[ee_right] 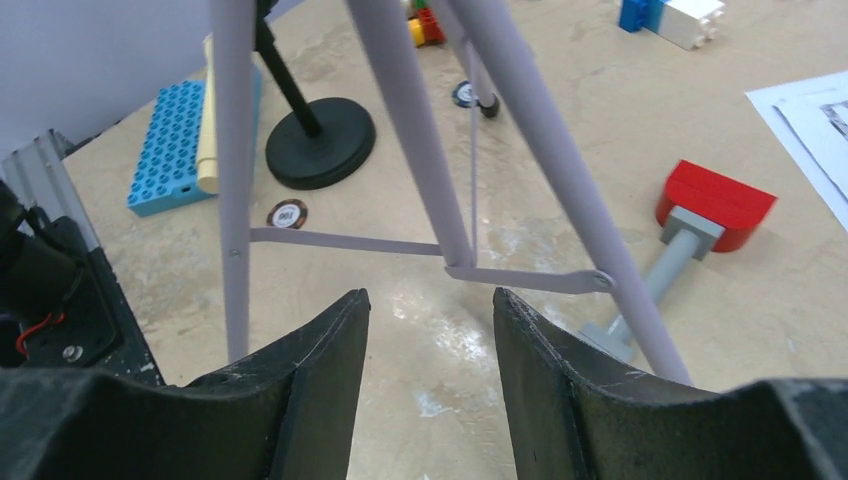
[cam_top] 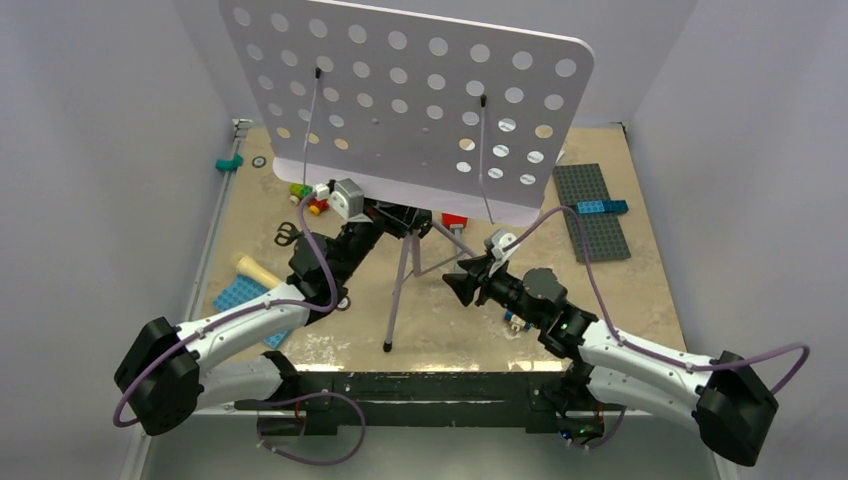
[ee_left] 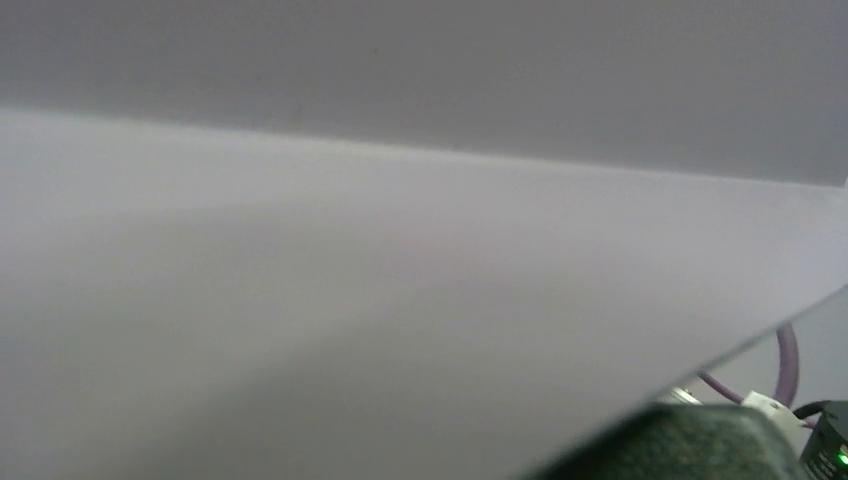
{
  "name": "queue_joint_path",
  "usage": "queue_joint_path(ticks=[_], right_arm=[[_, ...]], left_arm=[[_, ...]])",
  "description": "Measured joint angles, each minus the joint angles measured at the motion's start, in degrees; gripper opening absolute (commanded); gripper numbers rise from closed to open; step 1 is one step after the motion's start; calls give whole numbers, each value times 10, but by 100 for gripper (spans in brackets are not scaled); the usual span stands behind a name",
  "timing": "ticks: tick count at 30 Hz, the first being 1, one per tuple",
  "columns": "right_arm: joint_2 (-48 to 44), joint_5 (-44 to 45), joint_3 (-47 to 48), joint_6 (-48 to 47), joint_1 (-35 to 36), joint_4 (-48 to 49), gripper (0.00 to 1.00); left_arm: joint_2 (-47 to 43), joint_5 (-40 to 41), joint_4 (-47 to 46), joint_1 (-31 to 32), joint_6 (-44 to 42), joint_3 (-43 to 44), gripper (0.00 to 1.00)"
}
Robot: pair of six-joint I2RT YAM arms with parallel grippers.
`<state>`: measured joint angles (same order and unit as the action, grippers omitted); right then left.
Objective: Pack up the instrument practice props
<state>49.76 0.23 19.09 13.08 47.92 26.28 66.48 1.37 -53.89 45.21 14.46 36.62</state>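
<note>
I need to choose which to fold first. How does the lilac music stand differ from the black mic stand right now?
Colour: the music stand is lilac and the mic stand is black. Footing: the music stand spreads thin tripod legs joined by braces, while the mic stand sits on one flat round base. Top: the music stand carries a broad perforated desk, while the mic stand's upper end is out of view. Both stand on the table.

A lilac music stand [cam_top: 400, 100] stands on the table [cam_top: 440, 335].
</note>
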Motion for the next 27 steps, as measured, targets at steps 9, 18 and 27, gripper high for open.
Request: queue_joint_path(ticks=[9,18,27], right_arm=[[43,33,-5,-43,66,94,54],[186,36,50,-84,95,195,52],[282,44,98,-91,118,254,52]], left_arm=[[-1,37,-55,13,17,-34,0],[-88,64,45,28,45,-54,0],[-107,81,52,32,61,-65,0]])
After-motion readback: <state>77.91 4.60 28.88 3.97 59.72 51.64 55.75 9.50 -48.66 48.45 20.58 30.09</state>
